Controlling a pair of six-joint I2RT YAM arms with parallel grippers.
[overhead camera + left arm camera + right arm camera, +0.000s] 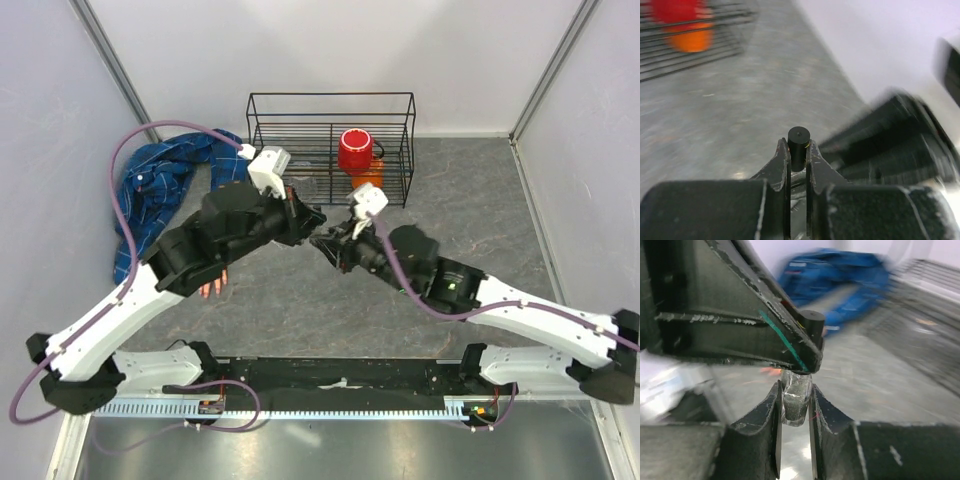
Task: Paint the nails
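Note:
The fake hand's peach fingers [212,290] stick out from under my left arm. Its blue plaid sleeve [160,190] lies behind them, and the nails are too small to make out. Above mid-table my two grippers meet tip to tip. My right gripper [795,397] is shut on the glass body of a tiny bottle [796,402]. My left gripper [798,150] is shut on the bottle's black cap [798,142], which also shows in the right wrist view as the cap [812,322]. From above, the left gripper [310,231] and right gripper [328,241] hide the bottle.
A black wire basket [330,100] stands at the back and holds a red cup [355,150] and an orange object [367,180]. Grey walls close in the left, right and back sides. The blue sleeve [840,280] shows blurred behind the right gripper.

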